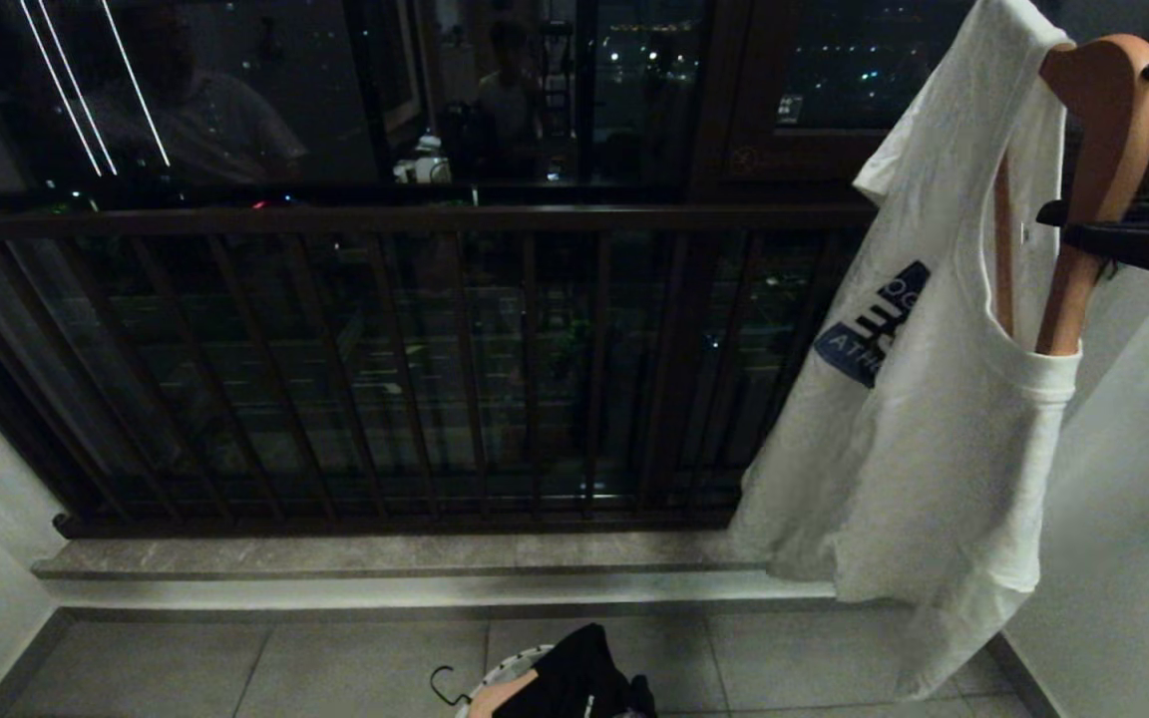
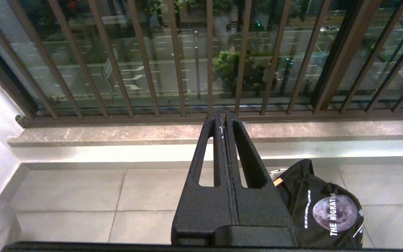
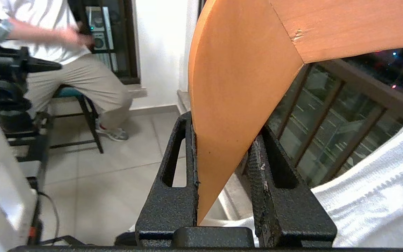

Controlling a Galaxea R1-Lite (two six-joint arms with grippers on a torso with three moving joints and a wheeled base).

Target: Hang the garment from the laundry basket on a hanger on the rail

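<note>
A white T-shirt [image 1: 924, 419] with a blue print hangs on a wooden hanger [image 1: 1098, 150] at the upper right. My right gripper [image 1: 1068, 227] is shut on one arm of that hanger [image 3: 243, 70], the wood wedged between its fingers, with white cloth [image 3: 373, 203] just beneath. The laundry basket [image 1: 510, 666] stands on the floor at the bottom edge, with a black garment [image 1: 579, 678] draped over it. My left gripper [image 2: 223, 117] is shut and empty, parked above the floor beside the basket [image 2: 275, 172] and the black garment [image 2: 324, 206]. The rail is out of view.
A dark barred balcony balustrade [image 1: 415, 219] on a stone ledge [image 1: 385, 553] spans the front. White walls close in on both sides. A second hanger's hook [image 1: 445, 683] pokes from the basket. A seated person [image 3: 65, 70] and equipment [image 3: 2, 80] are behind.
</note>
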